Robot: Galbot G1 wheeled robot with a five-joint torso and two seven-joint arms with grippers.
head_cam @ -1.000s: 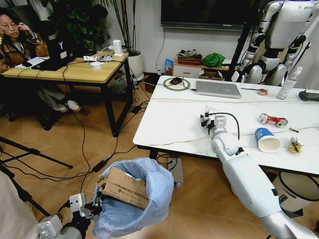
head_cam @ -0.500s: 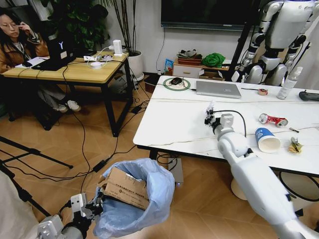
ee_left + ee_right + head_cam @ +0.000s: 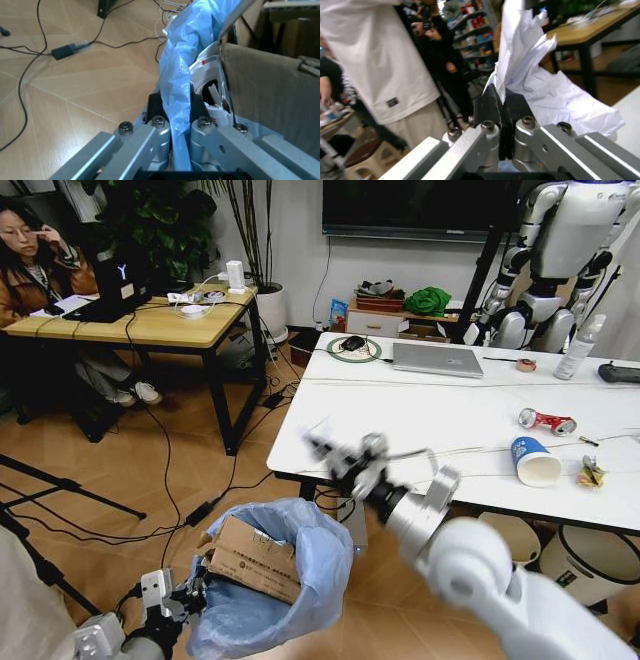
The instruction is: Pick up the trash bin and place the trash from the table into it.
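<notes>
Nearest me, my left gripper (image 3: 185, 595) is low at the left side of the trash bin (image 3: 265, 580), fingers pinched tight on the bin's blue bag rim; the left wrist view shows the plastic squeezed between the black pads (image 3: 196, 108). The trash bin sits just in front of the table's (image 3: 400, 415) near-left corner, with a brown cardboard piece (image 3: 250, 558) already sticking out of it.

Above the bin, at the table's near edge, my right gripper (image 3: 335, 455) is blurred in the head view, so I go by the right wrist view: fingers closed flat on crumpled white tissues (image 3: 540, 82), which stick up past the fingertips (image 3: 492, 103). I think the gripper hangs just over the table's near edge, but the blur makes that rough.

Farther along the table, toward its right side: a blue-white paper cup (image 3: 533, 459) lying on its side, a thin wrapper (image 3: 592, 472) just right of the cup, and a crushed red can (image 3: 547, 420) behind the cup. A laptop (image 3: 438, 359) lies at the table's far edge.
</notes>
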